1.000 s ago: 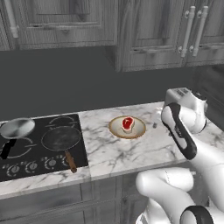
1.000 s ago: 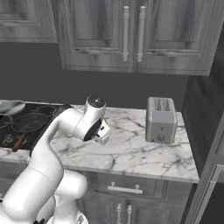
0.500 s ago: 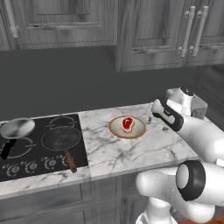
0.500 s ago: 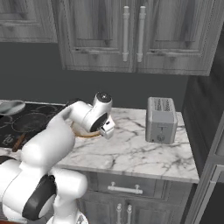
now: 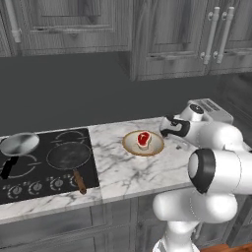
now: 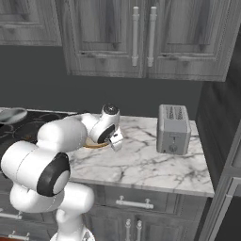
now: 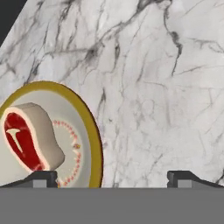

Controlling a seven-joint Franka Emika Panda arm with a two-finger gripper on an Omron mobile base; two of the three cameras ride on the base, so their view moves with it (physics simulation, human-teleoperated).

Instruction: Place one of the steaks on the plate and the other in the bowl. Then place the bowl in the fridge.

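Observation:
The bright red steak [image 5: 143, 139] with its pale edge lies in the shallow tan bowl [image 5: 131, 145] on the marble counter. In the hand view the steak [image 7: 25, 141] sits at the lower left inside the bowl's golden rim [image 7: 94, 144]. My gripper [image 5: 167, 129] hovers low just right of the bowl, open, with nothing between its fingers. Seen from the hand, the gripper [image 7: 113, 180] has its left fingertip [image 7: 43, 178] over the bowl's edge and the right one over bare marble. The dark brown steak, the red-rimmed plate and the fridge are out of view.
A silver toaster [image 6: 173, 128] stands at the counter's back right. To the left, the black stove [image 5: 29, 179] carries a silver pan [image 5: 19, 143] and a dark pan [image 5: 69, 155] with a wooden handle. Grey wood cabinets [image 5: 98, 29] hang above.
The arm has reached forward over the counter and come down, bringing the open gripper to the bowl's right edge. Bowl and steak have stayed put.

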